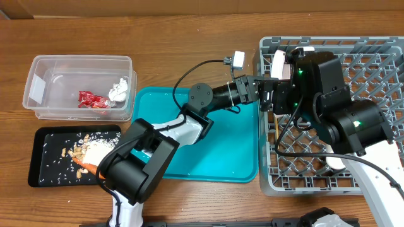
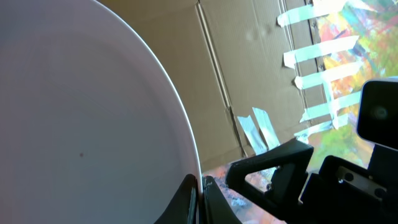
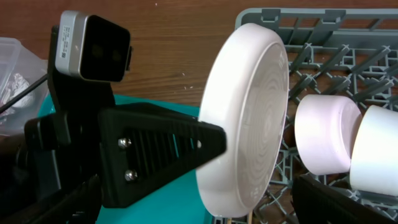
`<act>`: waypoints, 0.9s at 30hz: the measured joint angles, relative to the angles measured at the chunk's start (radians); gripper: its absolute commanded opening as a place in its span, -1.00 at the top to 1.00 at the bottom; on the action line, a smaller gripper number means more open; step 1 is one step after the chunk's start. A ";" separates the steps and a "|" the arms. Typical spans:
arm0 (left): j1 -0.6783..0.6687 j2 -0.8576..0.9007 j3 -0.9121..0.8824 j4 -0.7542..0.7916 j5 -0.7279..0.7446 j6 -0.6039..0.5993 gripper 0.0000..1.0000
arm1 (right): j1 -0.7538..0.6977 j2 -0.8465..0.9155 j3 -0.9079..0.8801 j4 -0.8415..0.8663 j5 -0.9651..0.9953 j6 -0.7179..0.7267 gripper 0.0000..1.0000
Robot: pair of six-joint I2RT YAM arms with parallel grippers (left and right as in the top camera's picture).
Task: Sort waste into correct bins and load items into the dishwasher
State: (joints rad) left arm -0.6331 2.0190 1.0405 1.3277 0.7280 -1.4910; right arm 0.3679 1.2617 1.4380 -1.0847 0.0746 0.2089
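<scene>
The round white plate [image 3: 249,118] stands on edge over the left side of the grey dishwasher rack [image 1: 379,57]. My left gripper [image 2: 200,199] is shut on its rim, and the plate [image 2: 81,124] fills most of the left wrist view. My right gripper [image 3: 193,202] is open, one finger on each side of the plate without touching it. Two white bowls [image 3: 326,134] lie on their sides in the rack just right of the plate. A thin chopstick [image 1: 276,126] lies in the rack near its left wall.
The clear tub [image 1: 38,75] at the left holds a red wrapper [image 1: 93,99] and a white tissue [image 1: 118,91]. The black tray [image 1: 44,164] holds beige scraps [image 1: 88,151] and a carrot [image 1: 85,168]. A teal tray [image 1: 221,157] lies beneath the left arm.
</scene>
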 measured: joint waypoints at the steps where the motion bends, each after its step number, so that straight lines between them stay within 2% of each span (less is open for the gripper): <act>1: -0.003 0.000 0.000 -0.001 -0.007 -0.003 0.92 | 0.000 0.000 0.000 0.000 0.000 0.001 -1.00; 13: -0.007 0.001 0.000 -0.046 -0.057 -0.051 0.92 | 0.000 0.000 0.000 -0.001 0.000 0.000 -1.00; 14: -0.007 0.001 0.000 -0.056 -0.060 -0.052 0.87 | 0.000 0.000 0.000 -0.001 0.000 0.000 -1.00; 15: -0.007 0.001 0.000 -0.080 -0.060 -0.051 0.71 | 0.000 0.000 0.000 0.000 0.000 0.001 -1.00; 16: -0.007 0.001 0.000 -0.106 -0.063 -0.049 0.06 | 0.000 0.000 0.000 -0.001 0.000 0.000 -1.00; 17: -0.007 0.001 0.000 -0.137 -0.064 -0.056 -0.30 | 0.000 0.000 0.000 -0.001 0.000 0.000 -1.00; 18: -0.007 0.003 0.001 -0.173 -0.068 -0.056 -1.00 | 0.000 0.000 0.000 -0.001 0.000 0.000 -1.00; 21: -0.007 0.004 0.000 -0.232 -0.071 -0.056 -1.00 | 0.000 0.000 0.000 0.000 0.000 0.000 -1.00; 27: 0.005 0.004 0.000 -0.210 -0.074 -0.085 -1.00 | 0.000 0.000 0.000 -0.001 0.000 0.000 -1.00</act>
State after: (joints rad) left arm -0.6277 2.0232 1.0409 1.1179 0.6537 -1.5764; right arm 0.3683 1.2617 1.4380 -1.0855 0.0746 0.2092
